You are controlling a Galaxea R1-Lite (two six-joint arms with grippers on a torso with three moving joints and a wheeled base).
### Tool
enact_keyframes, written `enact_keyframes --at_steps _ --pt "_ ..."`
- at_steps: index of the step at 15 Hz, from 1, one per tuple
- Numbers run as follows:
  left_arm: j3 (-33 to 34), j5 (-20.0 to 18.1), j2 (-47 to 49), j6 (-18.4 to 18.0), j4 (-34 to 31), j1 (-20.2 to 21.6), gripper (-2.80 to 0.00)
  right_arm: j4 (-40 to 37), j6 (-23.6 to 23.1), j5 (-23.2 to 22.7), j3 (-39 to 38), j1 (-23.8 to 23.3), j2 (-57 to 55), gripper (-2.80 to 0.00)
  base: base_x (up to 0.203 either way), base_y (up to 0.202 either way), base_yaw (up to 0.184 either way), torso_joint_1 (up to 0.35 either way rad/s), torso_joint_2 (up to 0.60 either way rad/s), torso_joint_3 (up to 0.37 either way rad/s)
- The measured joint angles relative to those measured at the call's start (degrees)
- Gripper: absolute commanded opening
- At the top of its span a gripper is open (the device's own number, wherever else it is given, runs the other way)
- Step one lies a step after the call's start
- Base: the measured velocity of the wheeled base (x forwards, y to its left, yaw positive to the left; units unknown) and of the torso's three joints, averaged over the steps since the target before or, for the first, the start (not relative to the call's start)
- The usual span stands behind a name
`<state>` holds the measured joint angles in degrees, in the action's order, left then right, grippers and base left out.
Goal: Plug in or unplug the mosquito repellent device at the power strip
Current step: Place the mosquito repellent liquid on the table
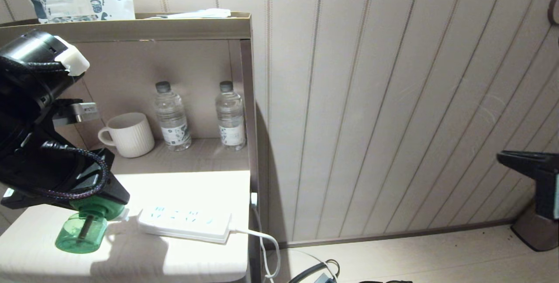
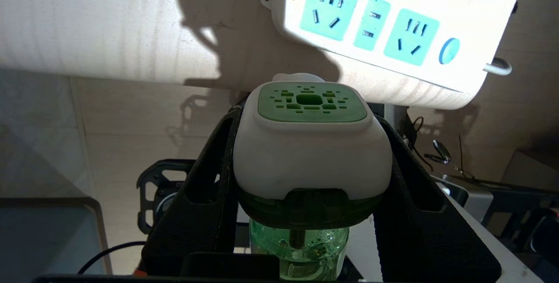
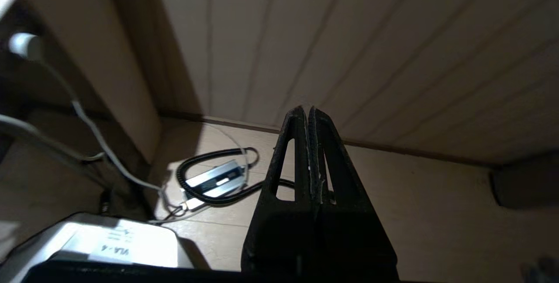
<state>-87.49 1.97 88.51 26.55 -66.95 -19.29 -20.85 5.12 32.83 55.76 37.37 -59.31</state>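
The left gripper [image 2: 312, 174] is clamping the mosquito repellent device [image 2: 311, 143] by its white cap, carrying it above the table [image 1: 192, 257] just beside the end of the power strip [image 1: 185, 224], probably so its plug can line up with a socket. That plug is facing away and hidden, so I cannot tell its orientation. The right gripper [image 3: 309, 119] is hanging pressed together and empty over the floor, well apart.
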Motion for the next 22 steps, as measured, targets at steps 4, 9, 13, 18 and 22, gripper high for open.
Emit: enact_keyframes --at_steps 4,9,13,18,22 --pt "1.4 -0.1 -0.6 -0.3 1.5 0.9 -2.8 0.0 -0.3 3.2 -11.2 -9.4 13.8 -2.8 0.0 0.0 0.0 0.0 0.0 0.0" --pt "3.9 0.0 -1.6 -0.6 3.5 1.3 -2.8 -0.1 -2.7 3.0 -22.8 -22.7 32.4 -2.8 0.0 0.0 0.0 0.0 0.0 0.0" --pt "4.5 -0.2 -1.8 -0.6 4.2 1.3 -2.8 0.3 -4.7 1.4 -30.6 -34.0 41.7 -2.8 0.0 0.0 0.0 0.0 0.0 0.0" --pt "6.9 -0.1 -1.9 -1.5 8.5 1.6 -2.8 8.8 -8.6 -10.2 -43.4 -37.7 51.0 -2.8 0.0 0.0 0.0 0.0 0.0 0.0" --pt "13.7 1.6 -3.7 -1.8 19.3 2.0 -2.8 17.4 -10.1 -30.4 -52.6 -37.2 57.7 -2.8 0.0 0.0 0.0 0.0 0.0 0.0"
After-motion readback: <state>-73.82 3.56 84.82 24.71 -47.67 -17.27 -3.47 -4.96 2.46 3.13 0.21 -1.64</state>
